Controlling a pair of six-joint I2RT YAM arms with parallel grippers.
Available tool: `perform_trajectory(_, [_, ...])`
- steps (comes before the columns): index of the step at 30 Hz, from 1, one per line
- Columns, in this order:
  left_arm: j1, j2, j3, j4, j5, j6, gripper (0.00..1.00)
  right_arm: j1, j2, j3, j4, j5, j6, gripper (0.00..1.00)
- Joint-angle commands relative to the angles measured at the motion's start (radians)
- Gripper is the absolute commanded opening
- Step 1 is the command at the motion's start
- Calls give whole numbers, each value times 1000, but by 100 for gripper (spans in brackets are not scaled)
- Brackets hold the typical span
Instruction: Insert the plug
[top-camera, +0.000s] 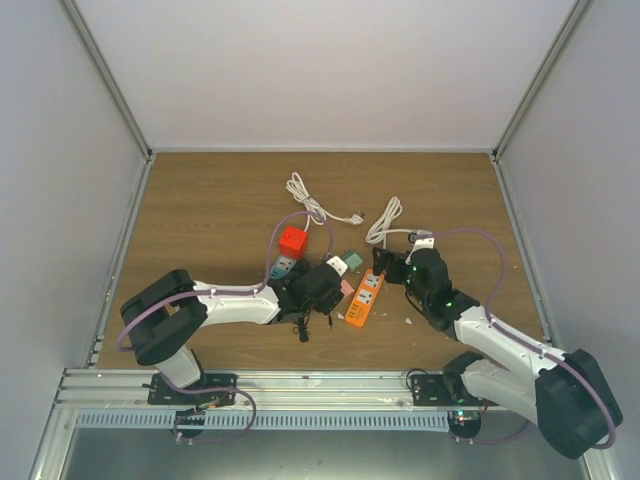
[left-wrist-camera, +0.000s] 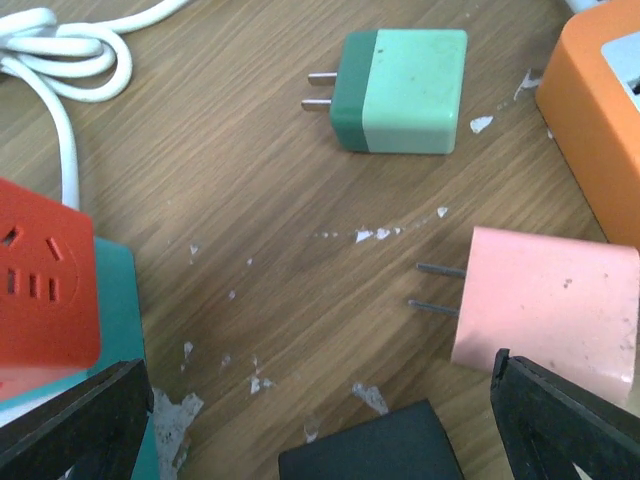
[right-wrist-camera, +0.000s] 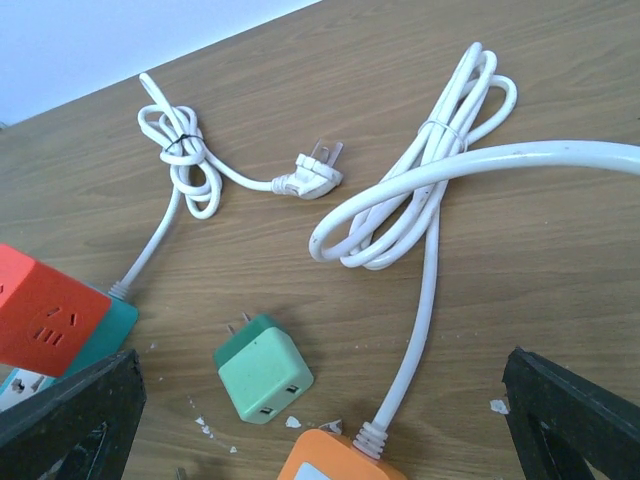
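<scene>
Pink plug (left-wrist-camera: 545, 315): flat on the wooden table (left-wrist-camera: 280, 200), prongs bare and pointing toward nine o'clock in the left wrist view, seated in nothing. Just beyond the tip of the right-hand finger of the left gripper (left-wrist-camera: 320, 405), jaws wide apart, nothing held. Likeliest plug for the job, judging by that framing, though a green plug (left-wrist-camera: 400, 90) lies loose at twelve o'clock. Orange power strip (left-wrist-camera: 600, 120) close by at two o'clock; touching or not, cannot tell. No plug seen in it. Right gripper (right-wrist-camera: 320, 425) over the strip's cord end, spread wide, empty too.

By the look of things, nothing done yet: no grasp, no lift, no insertion. Left to do: close on the pink body, turn the prongs toward the strip, press home.

Room for moving: tight. Red cube socket (left-wrist-camera: 40, 280) on a teal block (left-wrist-camera: 115, 290) at nine o'clock, dark block (left-wrist-camera: 370, 450) at six, strip edge on the right. Coiled white cord (right-wrist-camera: 420, 190) at twelve o'clock of the strip. Bare board beyond, table edges well apart from the cluster.
</scene>
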Motion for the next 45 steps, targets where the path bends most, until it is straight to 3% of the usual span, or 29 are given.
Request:
perform_trajectory(1, [-10, -66, -28, -15, 12, -71, 95, -9, -7, -13, 32, -19, -15, 100])
perform_trajectory(10, [-9, -90, -93, -112, 44, -267, 98, -7, -8, -22, 46, -37, -22, 100])
perform_trajectory(16, [-2, -81, -64, -170, 51, -307, 97, -8, -9, -22, 48, -49, -24, 100])
perform_trajectory(23, [26, -67, -29, -212, 118, -351, 82, -9, -27, -27, 44, -45, -27, 100])
perform_trajectory(31, [37, -14, -22, -148, 155, -341, 86, -8, -27, -33, 55, -54, -31, 100])
perform_trajectory(39, [71, 10, 1, -158, 188, -363, 54, -9, -33, -39, 63, -59, -35, 99])
perform_trajectory(45, [79, -46, -20, -123, 207, -361, 46, -8, -21, -51, 109, -104, -53, 100])
